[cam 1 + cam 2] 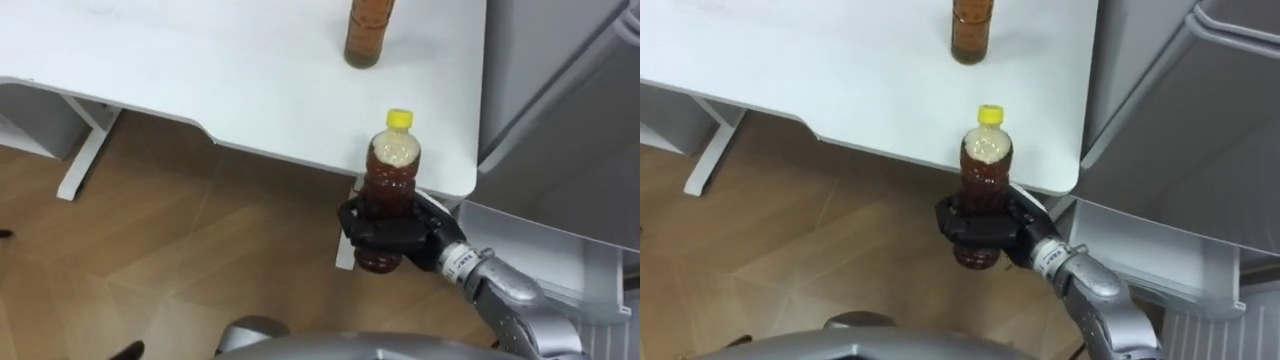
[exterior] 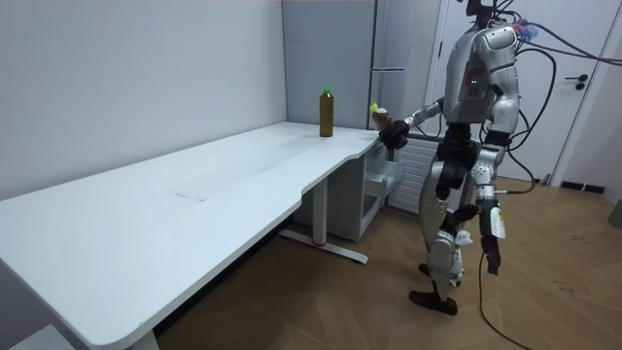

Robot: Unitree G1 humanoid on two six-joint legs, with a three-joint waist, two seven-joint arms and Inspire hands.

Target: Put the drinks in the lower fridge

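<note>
The robot's right hand (image 1: pixel 400 236) is clasped round a clear plastic bottle of brown drink with a yellow cap (image 1: pixel 392 165). The dark fingers (image 1: pixel 372 232) wrap the lower half of the bottle, and its neck and cap rise free above them. The bottle is held tilted in the air, just off the rounded corner of the long white table (image 1: pixel 200 70), with the brown wooden floor (image 1: pixel 150 250) below it, and it does not rest on the table top. A second bottle of brown drink (image 1: pixel 367 35), which in the room view has a green cap, stands upright on the table near the same end, apart from the held one and further from the robot. Beside this end of the table stands the tall grey fridge (image 1: pixel 560 90). At its lower part a pale drawer-like compartment (image 2: pixel 384 180) stands out toward the room, next to the table's leg, but I cannot tell what is in it. In the room view the robot stands upright on the floor near the table's end, its right arm stretched toward the room view's left with the bottle level with the table's corner. Its left hand (image 2: pixel 491 255) hangs down beside its leg, and that hand is open.
</note>
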